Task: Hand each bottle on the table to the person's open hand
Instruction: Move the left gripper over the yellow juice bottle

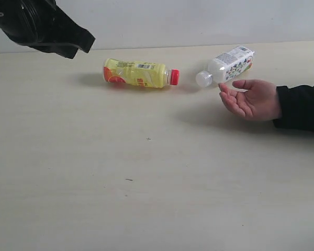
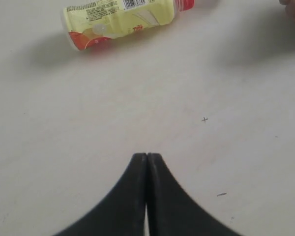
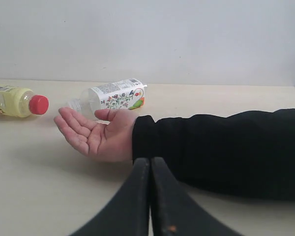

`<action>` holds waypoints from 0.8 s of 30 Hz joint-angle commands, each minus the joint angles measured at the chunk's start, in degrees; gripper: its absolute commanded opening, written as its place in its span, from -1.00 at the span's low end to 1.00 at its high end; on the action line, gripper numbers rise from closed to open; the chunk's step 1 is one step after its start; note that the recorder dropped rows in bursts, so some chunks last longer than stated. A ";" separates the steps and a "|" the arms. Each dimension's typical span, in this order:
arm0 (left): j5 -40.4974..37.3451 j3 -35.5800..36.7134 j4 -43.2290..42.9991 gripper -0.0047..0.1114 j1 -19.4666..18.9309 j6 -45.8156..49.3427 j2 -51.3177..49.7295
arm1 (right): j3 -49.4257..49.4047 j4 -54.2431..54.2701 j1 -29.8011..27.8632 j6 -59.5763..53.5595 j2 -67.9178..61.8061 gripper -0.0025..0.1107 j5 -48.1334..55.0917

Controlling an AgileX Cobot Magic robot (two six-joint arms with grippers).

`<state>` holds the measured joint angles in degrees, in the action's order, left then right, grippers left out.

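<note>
A yellow bottle [image 1: 138, 73] with a red cap lies on its side on the table [image 1: 146, 183], towards the back. To its right lies a whitish bottle [image 1: 227, 65] with a white cap, just behind the person's open hand [image 1: 251, 98], which rests palm up. My left gripper [image 2: 146, 155] is shut and empty above bare tabletop, well short of the yellow bottle [image 2: 120, 19]. My right gripper [image 3: 150, 160] is also shut and empty, hovering beside the black sleeve [image 3: 221, 147]. Beyond it are the hand [image 3: 96, 135], the whitish bottle [image 3: 113, 96] and the yellow bottle [image 3: 12, 101].
The left arm's black body [image 1: 42, 26] hangs over the table's back left corner. The person's sleeved forearm [image 1: 303, 107] comes in from the right edge. A pale wall runs behind the table. A few dark specks [image 1: 129, 180] mark the tabletop.
</note>
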<state>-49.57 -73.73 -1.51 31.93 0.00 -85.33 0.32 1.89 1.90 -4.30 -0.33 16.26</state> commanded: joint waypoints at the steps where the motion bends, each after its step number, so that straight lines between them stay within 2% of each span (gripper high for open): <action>1: 7.09 3.84 0.78 -0.92 0.00 -3.66 1.16 | -0.32 0.13 -0.30 -0.17 0.33 -0.96 -0.40; 11: 28.88 19.83 2.39 -0.92 0.00 -3.91 6.69 | -0.32 0.13 -0.30 -0.17 0.33 -0.96 -0.40; 24: 44.46 33.64 2.28 -0.92 0.00 -0.41 8.11 | -0.32 0.13 -0.30 -0.17 0.33 -0.96 -0.40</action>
<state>-9.36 -42.28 0.00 31.93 -2.29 -77.76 0.32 1.89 1.90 -4.30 -0.33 16.26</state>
